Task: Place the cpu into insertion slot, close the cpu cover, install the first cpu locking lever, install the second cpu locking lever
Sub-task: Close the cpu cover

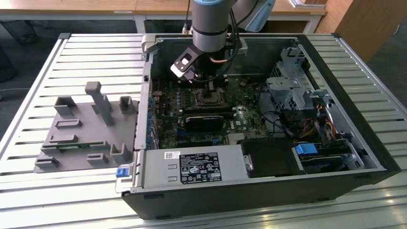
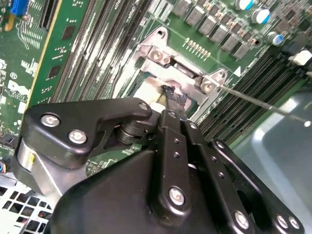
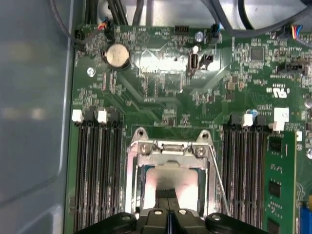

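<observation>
Pinched shut and empty, the fingers [image 3: 162, 194] hover directly over the cpu [image 3: 151, 180] inside the lowered cpu cover [image 3: 168, 148], so a gentle, straight-down press with no sideways drag seems wisest.

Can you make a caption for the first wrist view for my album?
The gripper at the cpu, framed by the silvery cpu cover on the motherboard.

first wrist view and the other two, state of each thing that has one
small flat square cpu with pale silvery top: seated under the cover
thin silvery metal cpu cover frame: lowered flat over the cpu
thin metal wire locking lever: angled away, looks unlatched
gripper: shut, tip at the cpu's top
black computer case: side open
</observation>
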Robot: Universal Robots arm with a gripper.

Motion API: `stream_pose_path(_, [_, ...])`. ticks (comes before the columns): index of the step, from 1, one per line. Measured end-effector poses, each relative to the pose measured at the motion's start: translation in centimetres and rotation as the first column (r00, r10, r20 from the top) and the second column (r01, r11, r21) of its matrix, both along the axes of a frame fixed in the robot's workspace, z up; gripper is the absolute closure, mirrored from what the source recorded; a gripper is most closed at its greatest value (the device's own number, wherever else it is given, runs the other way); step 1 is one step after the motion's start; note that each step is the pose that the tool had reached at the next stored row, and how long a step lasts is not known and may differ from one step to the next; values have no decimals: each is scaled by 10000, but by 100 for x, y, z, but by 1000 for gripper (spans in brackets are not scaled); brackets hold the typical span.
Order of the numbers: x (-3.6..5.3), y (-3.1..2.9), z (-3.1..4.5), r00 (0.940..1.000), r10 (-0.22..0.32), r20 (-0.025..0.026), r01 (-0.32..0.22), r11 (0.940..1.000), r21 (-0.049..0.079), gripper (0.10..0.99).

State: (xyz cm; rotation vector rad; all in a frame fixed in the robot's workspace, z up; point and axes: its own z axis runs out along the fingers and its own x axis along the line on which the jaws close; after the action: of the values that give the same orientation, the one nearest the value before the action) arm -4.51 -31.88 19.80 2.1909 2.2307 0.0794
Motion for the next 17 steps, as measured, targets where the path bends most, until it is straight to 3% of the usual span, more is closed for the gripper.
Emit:
stream_pose_path(7, [22, 7, 19, 10000, 3, 42, -3, 10000, 35, 980])
stream_pose_path(12, [19, 3, 105, 10000, 2, 26, -2, 10000, 11, 980])
stream_pose_path(17, [48, 3, 117, 10000, 2, 27, -2, 10000, 13, 980])
